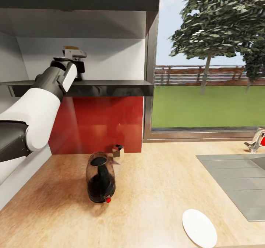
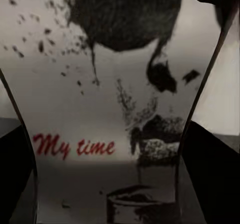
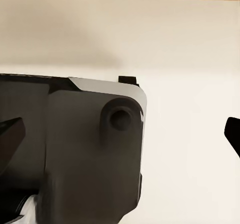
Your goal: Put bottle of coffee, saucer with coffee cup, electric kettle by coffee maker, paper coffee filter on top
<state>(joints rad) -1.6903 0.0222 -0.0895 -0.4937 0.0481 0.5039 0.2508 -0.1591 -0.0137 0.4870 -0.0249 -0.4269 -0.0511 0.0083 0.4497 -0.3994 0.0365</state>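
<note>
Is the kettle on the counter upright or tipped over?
Upright. In the head view the kettle stands on its black base on the counter, lid on top, red spot low at the front.

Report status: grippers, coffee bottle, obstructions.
Left gripper up at kitchen shelf, jaws around bottle of coffee. Right gripper state unclear. Electric kettle below on countertop.

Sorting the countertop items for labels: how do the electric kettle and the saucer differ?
The electric kettle is dark glass and stands tall; the saucer is white and lies flat. The kettle sits mid-counter below the red wall panel; the saucer sits at the near edge, partly cut off. Both rest on the countertop, untouched.
</note>
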